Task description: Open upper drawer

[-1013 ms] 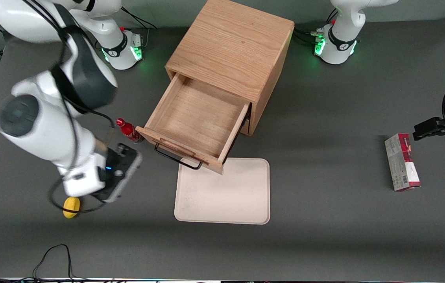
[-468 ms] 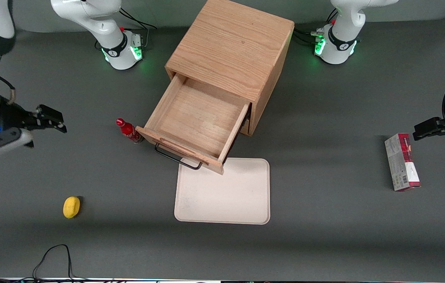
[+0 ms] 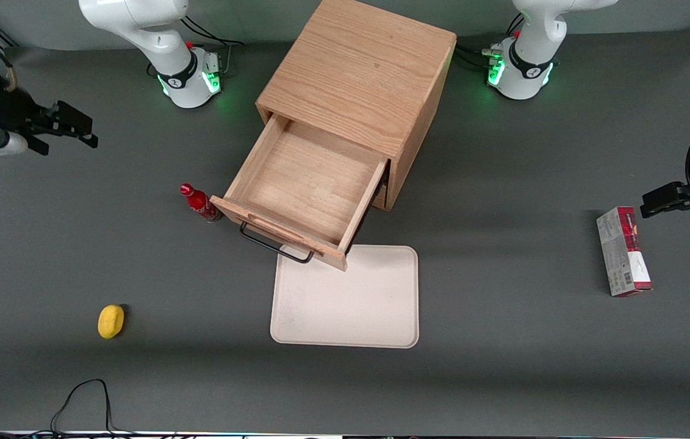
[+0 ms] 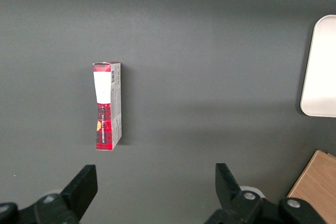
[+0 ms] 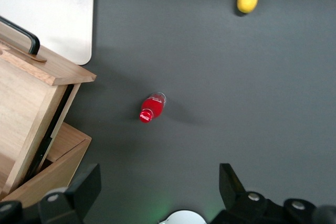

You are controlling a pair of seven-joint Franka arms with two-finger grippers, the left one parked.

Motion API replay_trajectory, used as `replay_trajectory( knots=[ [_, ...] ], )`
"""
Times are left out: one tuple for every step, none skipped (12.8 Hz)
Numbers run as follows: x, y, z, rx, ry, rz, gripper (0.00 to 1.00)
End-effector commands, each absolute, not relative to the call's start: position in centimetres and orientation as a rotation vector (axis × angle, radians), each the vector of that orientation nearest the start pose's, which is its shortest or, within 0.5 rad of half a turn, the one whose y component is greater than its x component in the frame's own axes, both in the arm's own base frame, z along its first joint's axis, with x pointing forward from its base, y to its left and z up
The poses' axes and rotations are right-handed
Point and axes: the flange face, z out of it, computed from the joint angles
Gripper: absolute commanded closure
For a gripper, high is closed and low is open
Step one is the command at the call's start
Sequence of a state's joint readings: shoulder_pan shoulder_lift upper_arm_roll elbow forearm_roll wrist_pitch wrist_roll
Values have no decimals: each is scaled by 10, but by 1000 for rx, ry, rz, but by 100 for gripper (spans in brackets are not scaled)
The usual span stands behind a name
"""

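The upper drawer (image 3: 305, 186) stood pulled well out of the cabinet (image 3: 360, 79), its plain wood floor bare and its black handle (image 3: 274, 246) hanging over the far edge of a pale tray (image 3: 348, 299) that lay on the table just nearer the camera than the drawer front. By that showing the opening step looked done — nothing gripped the handle. A red bottle (image 3: 198, 203) stood just beside the drawer's front corner, toward the working arm's end; a yellow object (image 3: 110, 321) lay well apart from the drawer, nearer the camera. A red box (image 3: 623, 250) lay far off toward the parked arm's end. The gripper (image 3: 79, 128) hung far from the drawer at the working arm's end of the table, fingers spread wide and holding nothing. The next move likely called for little more than parking the arm clear — the drawer needed no further pull.
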State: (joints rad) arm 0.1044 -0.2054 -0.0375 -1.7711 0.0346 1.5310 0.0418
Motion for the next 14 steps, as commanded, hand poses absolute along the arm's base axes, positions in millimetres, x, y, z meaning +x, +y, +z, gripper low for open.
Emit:
replay_trajectory(
  knots=[
    [483, 35, 634, -3161, 26, 15, 0],
    [486, 33, 632, -3171, 26, 28, 0],
    [487, 33, 627, -3190, 21, 40, 0],
    [489, 33, 623, -3197, 20, 41, 0],
    [490, 34, 623, -3188, 27, 42, 0],
    [489, 35, 624, -3186, 30, 45, 0],
    [489, 37, 623, -3174, 59, 51, 0],
    [490, 39, 622, -3143, 100, 55, 0],
    [491, 40, 622, -3134, 107, 59, 0],
    [491, 41, 622, -3133, 107, 60, 0],
    [492, 41, 622, -3132, 109, 57, 0],
    [492, 40, 622, -3127, 114, 58, 0],
    [494, 39, 620, -3114, 123, 65, 0],
    [495, 38, 619, -3097, 128, 72, 0]
  ],
)
